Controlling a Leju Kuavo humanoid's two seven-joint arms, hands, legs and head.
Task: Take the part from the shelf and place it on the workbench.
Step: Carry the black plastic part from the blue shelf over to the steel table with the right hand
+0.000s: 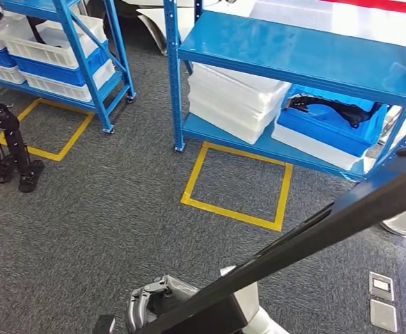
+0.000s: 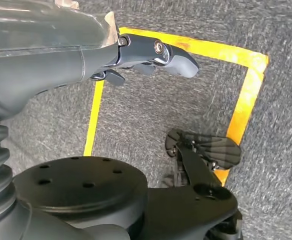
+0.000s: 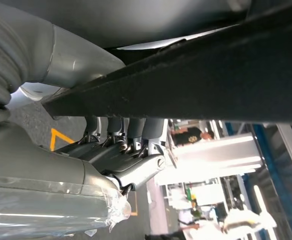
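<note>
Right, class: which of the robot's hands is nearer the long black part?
Right. The right hand grips the black part; the left hand hangs empty over the carpet, away from it.

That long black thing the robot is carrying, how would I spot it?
Start from the blue shelf with the stacked white trays. In front of it lies carpet with a yellow taped square. The long black part slants across the lower right, held in the robot's right hand; nothing else there is a long bar.
</note>
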